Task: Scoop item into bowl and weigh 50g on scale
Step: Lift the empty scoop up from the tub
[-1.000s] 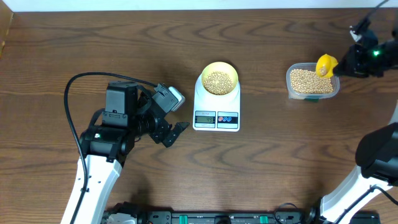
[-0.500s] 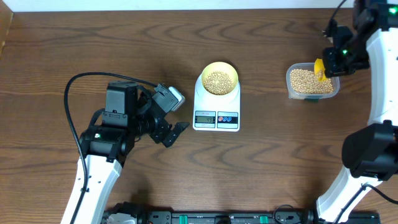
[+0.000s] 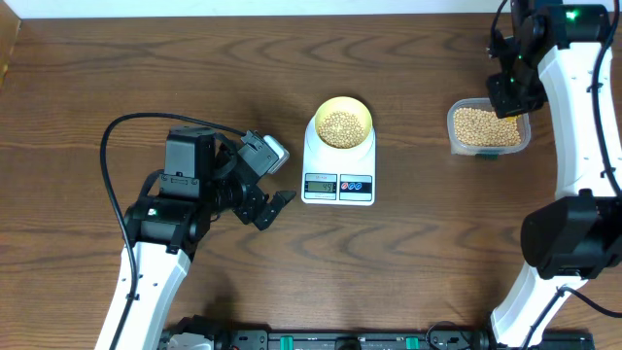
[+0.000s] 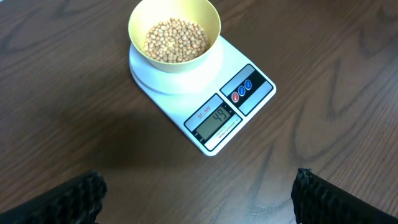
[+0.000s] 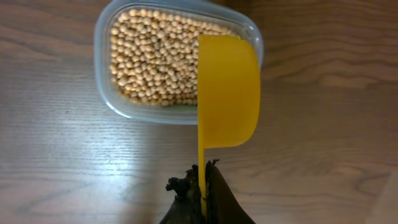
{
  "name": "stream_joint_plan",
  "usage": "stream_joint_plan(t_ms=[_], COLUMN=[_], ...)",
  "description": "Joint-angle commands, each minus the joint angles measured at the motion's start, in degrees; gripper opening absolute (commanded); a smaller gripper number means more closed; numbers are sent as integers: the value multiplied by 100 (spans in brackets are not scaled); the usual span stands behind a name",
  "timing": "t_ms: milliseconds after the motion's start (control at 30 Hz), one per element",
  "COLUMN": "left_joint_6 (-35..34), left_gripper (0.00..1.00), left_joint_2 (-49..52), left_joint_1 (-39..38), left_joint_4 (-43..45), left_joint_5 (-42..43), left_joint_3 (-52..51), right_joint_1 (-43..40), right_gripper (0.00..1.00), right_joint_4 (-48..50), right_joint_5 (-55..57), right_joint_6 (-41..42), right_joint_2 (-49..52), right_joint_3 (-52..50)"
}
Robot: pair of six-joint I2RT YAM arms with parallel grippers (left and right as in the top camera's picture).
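The pale yellow bowl (image 3: 342, 122) holds tan beans (image 3: 340, 126) and stands on the white scale (image 3: 338, 179). In the left wrist view the bowl (image 4: 174, 36) sits on the scale (image 4: 205, 93), whose display reads 49. My left gripper (image 4: 198, 196) (image 3: 264, 209) is open and empty over bare table, left of the scale. My right gripper (image 5: 204, 186) is shut on the handle of a bright yellow scoop (image 5: 227, 93), turned on its side over the edge of the clear tub of beans (image 5: 161, 59). Overhead, the right arm (image 3: 510, 83) hides the scoop above the tub (image 3: 489, 128).
A black cable (image 3: 121, 131) loops across the table left of the left arm. The table's far edge meets a white wall at the top of the overhead view.
The right arm swung left and over the tub's top right corner, now covering the scoop from above. The left arm, bowl and scale have not moved.
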Motion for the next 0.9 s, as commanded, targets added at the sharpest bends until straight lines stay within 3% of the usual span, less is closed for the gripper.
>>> stream_joint_plan(t_ms=[0, 133, 267, 500, 867], left_joint_6=[76, 79, 79, 76, 76], left_gripper=[98, 98, 98, 97, 98], left_joint_2=[0, 0, 0, 0, 0], left_joint_1=[26, 26, 26, 26, 26], left_joint_4=[-17, -15, -17, -17, -15], left_joint_5=[50, 50, 50, 50, 50], left_joint_3=[-9, -9, -9, -9, -9], right_joint_1=[153, 179, 188, 400, 1200], right_gripper=[1, 1, 1, 1, 1], right_joint_4=[55, 127, 457, 1082, 2140], right_joint_5=[291, -546, -2124, -3333, -3709], right_joint_6=[173, 195, 273, 391, 448], right_joint_2=[31, 31, 31, 31, 33], right_joint_3=[28, 28, 28, 28, 28])
